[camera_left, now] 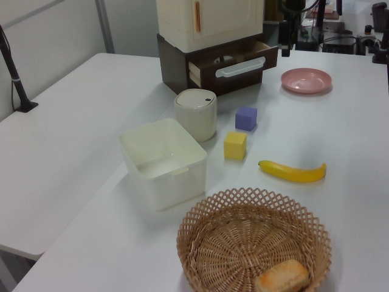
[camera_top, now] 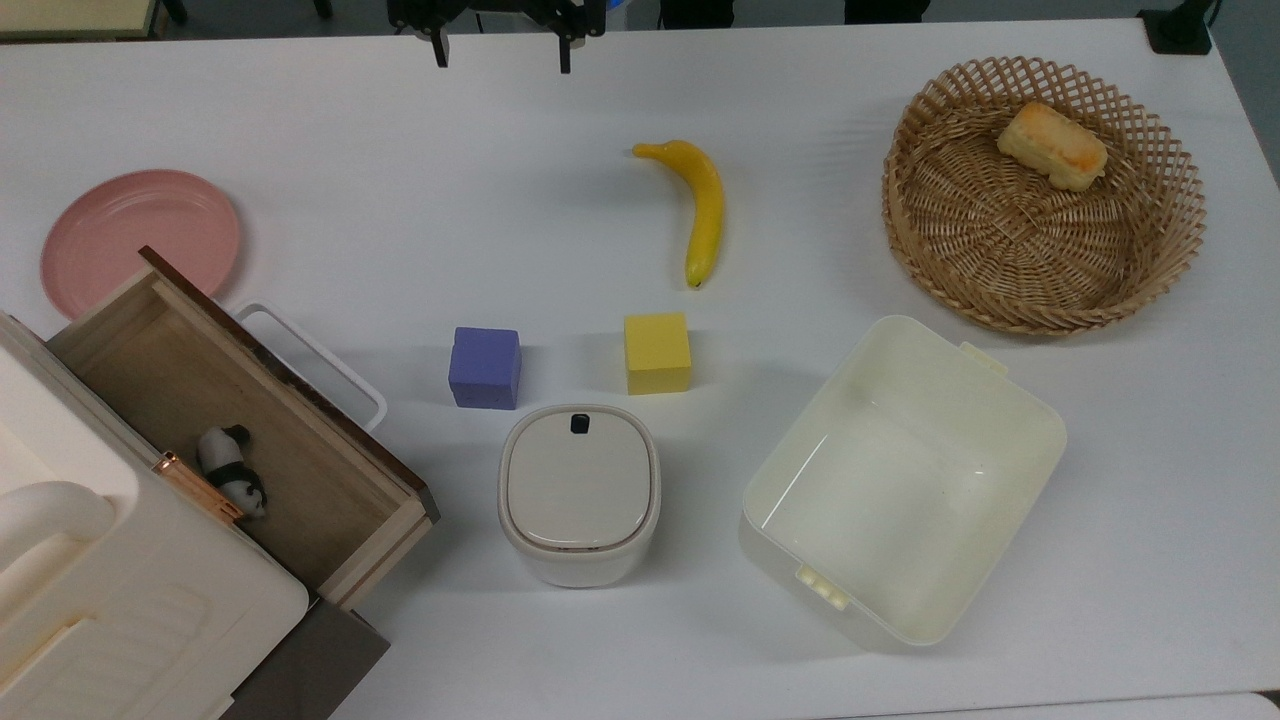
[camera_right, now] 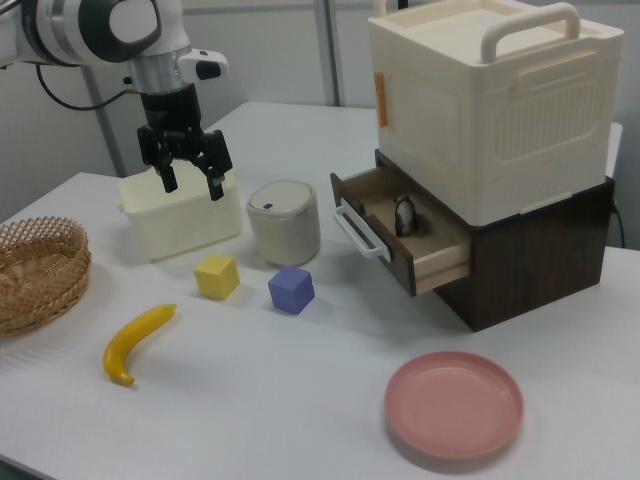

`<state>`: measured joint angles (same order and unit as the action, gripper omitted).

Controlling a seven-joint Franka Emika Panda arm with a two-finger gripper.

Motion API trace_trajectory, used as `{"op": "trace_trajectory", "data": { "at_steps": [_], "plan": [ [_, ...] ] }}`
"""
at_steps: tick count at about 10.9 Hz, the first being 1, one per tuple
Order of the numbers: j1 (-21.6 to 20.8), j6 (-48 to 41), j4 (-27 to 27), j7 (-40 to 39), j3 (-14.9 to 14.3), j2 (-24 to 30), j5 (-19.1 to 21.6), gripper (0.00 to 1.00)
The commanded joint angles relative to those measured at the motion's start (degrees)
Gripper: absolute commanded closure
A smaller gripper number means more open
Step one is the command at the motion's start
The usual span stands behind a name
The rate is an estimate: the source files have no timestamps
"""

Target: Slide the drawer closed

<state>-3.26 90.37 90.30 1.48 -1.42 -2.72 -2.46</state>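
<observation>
pincer (camera_right: pixel 189 181) hangs in air at upper left of the right view, fingers apart, holding nothing, well apart from the drawer; drawer (camera_right: pixel 410 238) stands pulled open at mid-right of the right view, under a cream case (camera_right: pixel 490 95), white loop handle (camera_right: pixel 354 232) facing out; small panda figure (camera_top: pixel 232 470) lies inside, lower left of the top view; lidded white container (camera_top: pixel 579 494) just beside the drawer front; purple cube (camera_top: pixel 485 367) and yellow cube (camera_top: pixel 657 353) near; pink plate (camera_top: pixel 140 236) at left edge; banana (camera_top: pixel 696 205) upper centre; cream bin (camera_top: pixel 902 480) lower right; wicker basket (camera_top: pixel 1040 195) upper right, holding a bread piece (camera_top: pixel 1052 146).
</observation>
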Motion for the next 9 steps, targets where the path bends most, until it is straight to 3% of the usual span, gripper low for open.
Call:
{"op": "trace_trajectory", "data": {
  "at_steps": [1,9],
  "plan": [
    [0.1,0.9,0.3,-0.8,-0.4,0.0,0.2,0.00],
    [-0.1,1.0,0.3,-1.7,-0.4,-0.1,0.3,0.00]
  ]
}}
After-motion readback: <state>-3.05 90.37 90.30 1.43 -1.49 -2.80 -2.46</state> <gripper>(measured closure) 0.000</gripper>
